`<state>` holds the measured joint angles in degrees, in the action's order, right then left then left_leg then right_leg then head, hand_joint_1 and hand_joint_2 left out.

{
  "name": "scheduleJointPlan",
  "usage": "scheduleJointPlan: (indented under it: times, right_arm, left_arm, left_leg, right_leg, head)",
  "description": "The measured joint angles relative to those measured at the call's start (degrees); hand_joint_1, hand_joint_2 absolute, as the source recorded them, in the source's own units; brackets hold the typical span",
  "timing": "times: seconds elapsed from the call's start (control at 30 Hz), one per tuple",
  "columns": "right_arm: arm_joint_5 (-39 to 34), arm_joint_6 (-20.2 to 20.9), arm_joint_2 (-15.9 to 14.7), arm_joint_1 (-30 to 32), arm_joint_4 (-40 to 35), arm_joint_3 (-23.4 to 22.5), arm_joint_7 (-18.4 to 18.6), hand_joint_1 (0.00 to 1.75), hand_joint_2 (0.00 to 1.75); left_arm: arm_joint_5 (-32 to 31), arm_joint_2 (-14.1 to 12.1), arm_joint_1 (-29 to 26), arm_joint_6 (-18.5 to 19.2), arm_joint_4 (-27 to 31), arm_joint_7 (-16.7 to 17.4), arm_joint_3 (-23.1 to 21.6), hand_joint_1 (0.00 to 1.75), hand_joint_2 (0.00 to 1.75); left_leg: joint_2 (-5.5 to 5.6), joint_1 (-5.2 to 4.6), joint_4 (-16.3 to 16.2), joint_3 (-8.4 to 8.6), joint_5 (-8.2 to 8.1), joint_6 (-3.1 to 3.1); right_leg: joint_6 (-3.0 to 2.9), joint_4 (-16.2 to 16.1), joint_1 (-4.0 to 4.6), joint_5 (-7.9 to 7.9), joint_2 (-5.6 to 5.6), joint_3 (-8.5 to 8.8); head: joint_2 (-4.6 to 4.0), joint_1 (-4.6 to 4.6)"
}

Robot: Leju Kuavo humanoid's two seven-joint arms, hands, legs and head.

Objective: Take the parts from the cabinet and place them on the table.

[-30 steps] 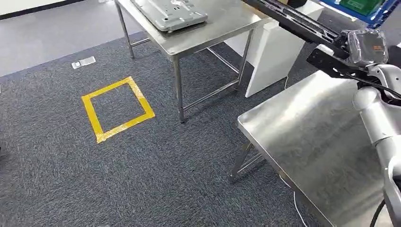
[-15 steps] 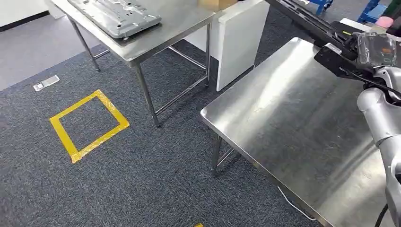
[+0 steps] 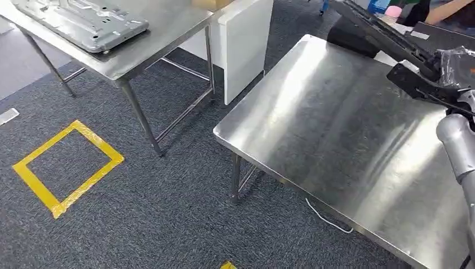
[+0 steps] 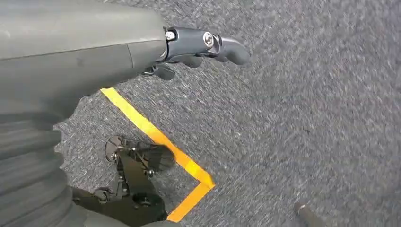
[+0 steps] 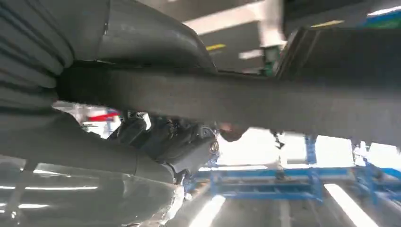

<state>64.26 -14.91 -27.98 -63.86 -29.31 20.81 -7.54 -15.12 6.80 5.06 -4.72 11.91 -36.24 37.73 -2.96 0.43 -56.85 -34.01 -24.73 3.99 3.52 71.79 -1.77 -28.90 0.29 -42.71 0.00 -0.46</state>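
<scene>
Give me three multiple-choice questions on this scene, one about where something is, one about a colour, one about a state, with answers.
1. Where does the grey metal plate lie?
A. on the far table
B. on the carpet
C. on the near table

2. What colour is the tape square on the carpet?
A. blue
B. yellow
C. white

3. What is the right hand doing?
A. hanging free
B. pressing the carpet
C. holding a long black part

Answers: 1 A, it rests on that tabletop; 2 B, the outline is yellow; 3 C, the part runs through its grip above the near table.
</scene>
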Motion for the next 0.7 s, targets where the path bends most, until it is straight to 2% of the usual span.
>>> scheduleJointPlan:
  times: [0.03,0.07,0.1,0.13,0.17,0.2,0.23,0.27,0.33,0.5,0.67,0.7]
  right_arm:
    - [0.00,0.00,0.00,0.00,0.09,-0.02,0.00,1.69,1.75]
    - [0.02,-0.02,0.07,-0.03,0.11,-0.02,0.00,1.69,1.75]
    - [0.04,-0.02,0.09,-0.05,0.11,-0.02,0.09,1.69,1.75]
    - [0.35,-0.09,0.24,-0.05,0.20,-0.07,0.55,1.69,1.75]
    - [0.57,-0.24,-0.13,0.03,0.31,-0.20,0.90,1.69,1.75]
    - [1.09,-0.26,-0.37,0.41,0.52,-0.39,1.55,1.69,1.75]
    - [1.49,-0.26,-0.50,0.59,0.77,-0.48,1.88,1.69,1.75]
    - [1.62,-0.26,-0.77,0.67,0.92,-0.66,1.92,1.69,1.75]
    - [2.20,-0.15,-0.81,0.88,1.44,-1.09,2.21,1.69,1.75]
    - [3.82,0.00,-1.42,1.33,3.82,-2.03,4.76,1.69,1.75]
    - [4.72,1.46,-2.69,1.62,6.40,-3.49,7.34,1.69,1.75]
    - [4.61,1.55,-2.93,1.69,6.82,-3.87,7.32,1.69,1.75]
  left_arm:
    - [0.00,0.04,0.00,0.00,0.00,0.00,0.04,0.00,1.75]
    - [0.00,0.09,0.00,0.00,0.00,0.00,0.07,0.00,1.75]
    - [-0.02,0.07,0.06,-0.04,0.00,-0.02,0.09,0.00,1.75]
    - [-0.04,-0.11,0.20,-0.11,0.02,-0.37,0.17,0.00,1.75]
    - [-0.18,-0.13,0.17,-0.13,0.02,-0.59,0.17,0.00,1.75]
    - [-0.33,-0.07,0.28,-0.55,0.00,-1.18,0.17,0.00,1.75]
    - [-0.50,-0.07,0.37,-1.14,0.02,-1.44,0.22,0.00,1.75]
    - [-0.66,-0.07,0.39,-1.88,0.02,-1.53,0.22,0.00,1.75]
    - [-1.11,-0.11,0.37,-3.65,0.02,-1.73,0.26,0.00,1.75]
    - [-1.25,-0.11,0.30,-1.86,0.02,-1.68,0.66,0.00,1.75]
    - [-1.51,-0.15,0.04,-1.44,0.02,-1.62,1.53,0.00,1.75]
    - [-1.62,-0.15,-0.05,-1.51,0.00,-1.55,1.60,0.00,1.75]
  left_leg:
    - [-0.73,0.08,-0.06,0.05,-0.12,-0.19]
    - [-0.78,0.15,-0.26,0.09,-0.32,-0.54]
    - [-1.47,0.05,-0.65,0.07,-0.58,-1.13]
    - [-1.82,-0.38,-0.80,-0.24,-0.74,-1.60]
    - [-2.02,-0.45,-0.88,-0.08,-0.84,-1.85]
    - [-2.29,-0.51,-0.88,0.06,-0.79,-1.94]
    - [-2.39,-0.27,-0.94,0.05,-0.76,-2.17]
    - [-2.54,-0.09,-1.21,-0.20,-1.05,-2.53]
    - [-2.37,0.13,-1.20,-0.41,-1.04,-1.86]
    - [-1.99,0.33,-1.20,-0.62,-0.58,-0.92]
    - [-1.82,0.45,-1.07,-0.65,-0.34,-1.17]
    - [-1.80,0.46,-1.06,-0.68,-0.26,-1.52]
  right_leg:
    - [0.86,-5.10,-0.21,1.82,-0.66,2.87]
    - [1.66,-10.95,-0.65,3.60,-1.45,6.12]
    - [1.90,-15.25,-0.93,4.01,-2.35,8.17]
    - [1.35,-14.83,0.35,4.32,-1.76,8.81]
    - [0.63,-14.49,0.01,4.34,-1.28,8.38]
    - [0.49,-14.37,0.37,4.28,-1.22,8.23]
    - [0.09,-14.23,0.33,4.27,-1.00,8.12]
    - [-0.49,-14.32,-0.34,4.39,-0.76,8.31]
    - [-0.49,-13.81,0.11,4.31,-0.78,7.87]
    - [-0.68,-13.65,0.49,4.25,-0.93,7.63]
    - [-0.78,-13.62,0.73,4.20,-1.27,7.62]
    - [-0.78,-13.61,0.75,4.20,-1.31,7.61]
  head:
    - [0.00,0.07]
    - [0.00,-0.02]
    - [0.00,0.09]
    - [0.00,0.02]
    - [0.00,-0.29]
    - [0.00,-0.42]
    - [0.00,-0.33]
    - [0.00,-0.39]
    - [0.00,-0.44]
    - [0.00,-0.48]
    - [0.00,-0.44]
    - [0.00,-0.42]
